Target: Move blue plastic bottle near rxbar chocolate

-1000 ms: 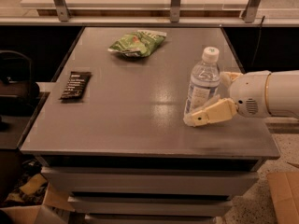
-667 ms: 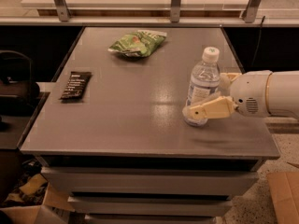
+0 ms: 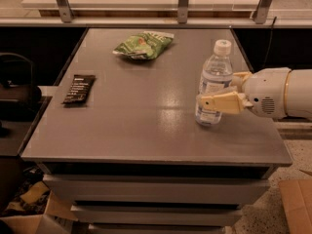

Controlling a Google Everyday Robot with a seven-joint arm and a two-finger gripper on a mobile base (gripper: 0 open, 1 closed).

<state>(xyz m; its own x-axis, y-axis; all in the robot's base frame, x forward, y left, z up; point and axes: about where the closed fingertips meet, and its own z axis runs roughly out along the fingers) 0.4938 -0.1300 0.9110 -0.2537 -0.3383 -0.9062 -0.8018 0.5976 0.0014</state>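
Tool, closer in than before, grips blue plastic bottle by right edge of surface; keep upright, carry left twd rxbar chocolate.

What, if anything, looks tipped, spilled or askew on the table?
Nothing stands out. The blue plastic bottle stands upright, capped, with the gripper at its label; the rxbar chocolate and green bag lie flat, no spill.

The blue plastic bottle is clear, with white cap and blue-and-white label; rxbar chocolate, black with white lettering; snack bag, green; table, grey; gripper, at the bottle, cream-yellow.
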